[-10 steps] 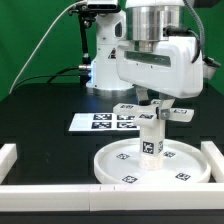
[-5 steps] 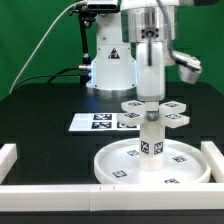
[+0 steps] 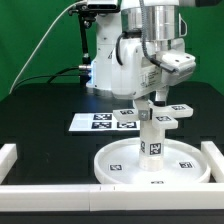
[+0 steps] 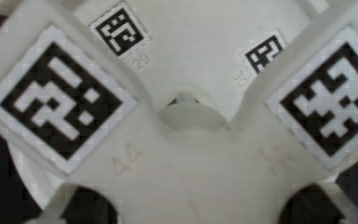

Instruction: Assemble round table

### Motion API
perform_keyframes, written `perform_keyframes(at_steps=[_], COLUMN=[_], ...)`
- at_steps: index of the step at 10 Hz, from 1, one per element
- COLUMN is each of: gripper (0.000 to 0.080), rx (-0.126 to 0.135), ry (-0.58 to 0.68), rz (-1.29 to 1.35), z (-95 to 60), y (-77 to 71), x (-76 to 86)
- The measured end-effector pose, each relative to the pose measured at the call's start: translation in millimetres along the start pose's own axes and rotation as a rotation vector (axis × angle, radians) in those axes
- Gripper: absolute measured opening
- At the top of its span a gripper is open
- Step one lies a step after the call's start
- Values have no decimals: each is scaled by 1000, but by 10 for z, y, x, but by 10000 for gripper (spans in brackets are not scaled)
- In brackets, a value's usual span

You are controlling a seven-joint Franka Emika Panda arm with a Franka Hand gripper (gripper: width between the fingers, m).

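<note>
- Gripper [image 3: 157,100] hangs straight above the cross-shaped base [image 3: 152,113], fingers reaching down to its middle; whether they are apart or pressed together cannot be told from either view.
- Cross-shaped base sits level on top of the short cylindrical leg [image 3: 152,140], its tagged arms spreading out to all sides.
- Leg stands upright at the centre of the large round disc [image 3: 150,163], a square tag on its side.
- Disc lies flat on the black table [image 3: 40,110], between two white border rails [image 3: 12,158].
- Marker board [image 3: 100,122] lies behind the disc, towards the exterior view's left.
- Wrist view shows the base [image 4: 179,100] close up, with tags on its arms.
</note>
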State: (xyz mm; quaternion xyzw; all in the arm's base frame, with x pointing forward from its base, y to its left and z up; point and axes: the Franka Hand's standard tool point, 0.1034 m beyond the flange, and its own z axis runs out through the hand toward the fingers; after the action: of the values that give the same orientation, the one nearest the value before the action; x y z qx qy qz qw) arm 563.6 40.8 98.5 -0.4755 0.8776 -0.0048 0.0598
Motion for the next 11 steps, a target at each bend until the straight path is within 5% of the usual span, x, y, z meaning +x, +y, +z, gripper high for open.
perform_keyframes(at_steps=[3, 4, 5, 8, 11], gripper=[443, 599, 639, 647, 649], rx=[1, 1, 4, 26, 22], ry=[0, 0, -7, -86, -85], rz=[-31, -34, -41, -86, -100], z=[4, 8, -29, -463, -459], y=[5, 10, 14, 43, 59], x=[-1, -4, -40, -209, -218])
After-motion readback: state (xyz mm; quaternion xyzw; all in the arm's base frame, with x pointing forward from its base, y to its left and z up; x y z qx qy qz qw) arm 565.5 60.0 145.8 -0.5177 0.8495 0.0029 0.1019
